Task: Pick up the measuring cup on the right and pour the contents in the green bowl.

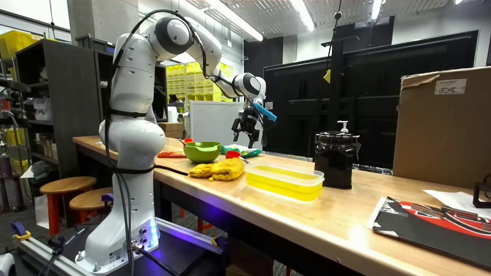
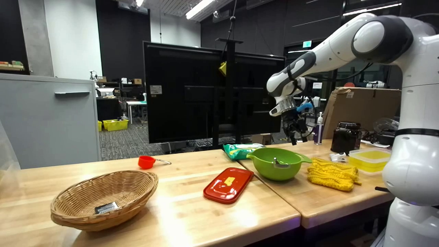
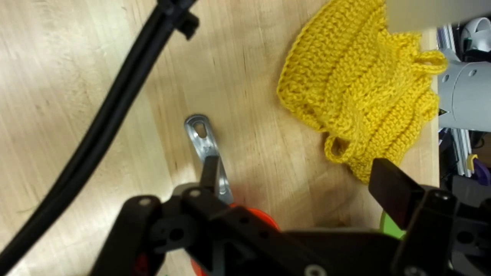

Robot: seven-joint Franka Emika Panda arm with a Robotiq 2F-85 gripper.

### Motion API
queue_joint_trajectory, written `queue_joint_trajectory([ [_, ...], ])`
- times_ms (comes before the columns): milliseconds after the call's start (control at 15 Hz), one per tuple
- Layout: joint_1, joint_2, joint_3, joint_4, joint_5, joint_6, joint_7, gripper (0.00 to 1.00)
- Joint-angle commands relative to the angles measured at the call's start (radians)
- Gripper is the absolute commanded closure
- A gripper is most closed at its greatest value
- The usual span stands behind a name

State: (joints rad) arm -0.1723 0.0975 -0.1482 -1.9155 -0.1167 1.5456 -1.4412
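Observation:
The red measuring cup [image 1: 233, 154] with a metal handle lies on the table beside the green bowl [image 1: 203, 152]. In the wrist view the cup [image 3: 264, 216] is mostly hidden behind a gripper finger, and its handle [image 3: 201, 142] shows. I cannot see its contents. The bowl also shows in an exterior view [image 2: 277, 168], with a metal utensil [image 2: 280, 164] at it, and as a sliver in the wrist view [image 3: 390, 225]. My gripper [image 1: 243, 140] is open and empty, above the table near the cup. It also shows in an exterior view [image 2: 299, 141] and the wrist view [image 3: 299, 172].
A yellow knitted cloth [image 3: 356, 88] lies near the cup and bowl. A translucent yellow tray [image 1: 284, 180] and a black jar [image 1: 333, 161] stand nearby. A green packet [image 2: 238, 151], red lid [image 2: 229, 185], another red cup [image 2: 146, 162] and wicker basket [image 2: 140, 206] are also there.

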Motion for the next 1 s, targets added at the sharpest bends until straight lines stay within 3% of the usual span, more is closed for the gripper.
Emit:
queue_joint_trajectory([
  [0,-0.005,0.030,0.007,0.001,0.013,0.017,-0.032,0.00],
  [933,-0.009,0.138,0.033,0.023,0.019,0.037,-0.107,0.00],
])
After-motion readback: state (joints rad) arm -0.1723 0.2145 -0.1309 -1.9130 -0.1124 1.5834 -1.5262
